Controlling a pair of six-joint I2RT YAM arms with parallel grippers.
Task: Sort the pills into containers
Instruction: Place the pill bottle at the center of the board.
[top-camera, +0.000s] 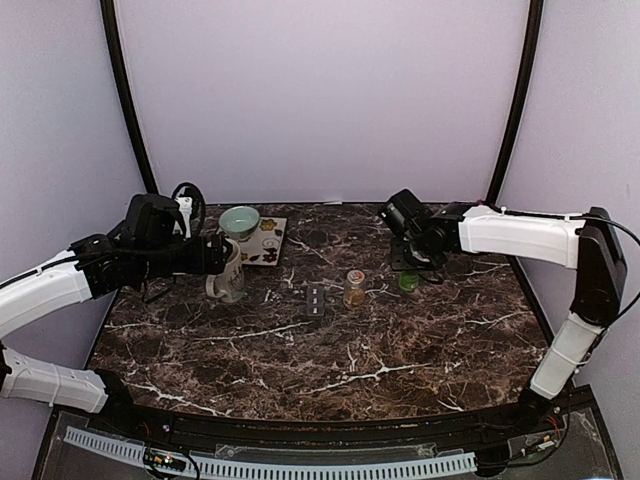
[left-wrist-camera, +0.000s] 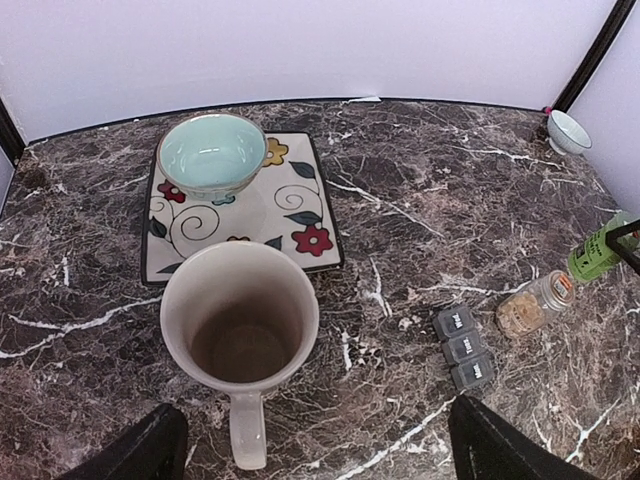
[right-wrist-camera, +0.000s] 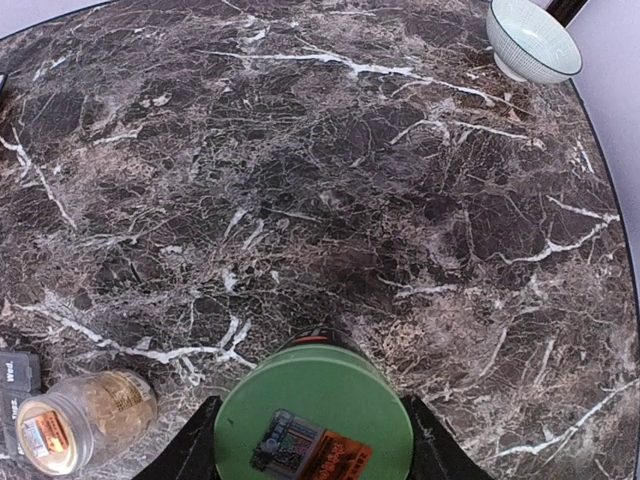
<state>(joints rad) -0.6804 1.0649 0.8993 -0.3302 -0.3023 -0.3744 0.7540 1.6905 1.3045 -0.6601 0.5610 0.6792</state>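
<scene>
This is a robotics lab cell, not a home. Two white-and-black arms, the left arm (top-camera: 45, 290) and the right arm (top-camera: 520, 235), are bolted at the near edge of a dark marbled table (top-camera: 400, 345). Plain pale lilac walls (top-camera: 320, 100) close it in on three sides, and black poles (top-camera: 126, 95) run up the back corners. A slotted cable duct (top-camera: 300, 468) with loose wires runs along the front. The only homely things are a few spaced items: mug (top-camera: 228, 280), flowered plate (top-camera: 268, 243), bowl (top-camera: 240, 219), jar (top-camera: 354, 289), green bottle (top-camera: 408, 282) and grey containers (top-camera: 316, 300).
</scene>
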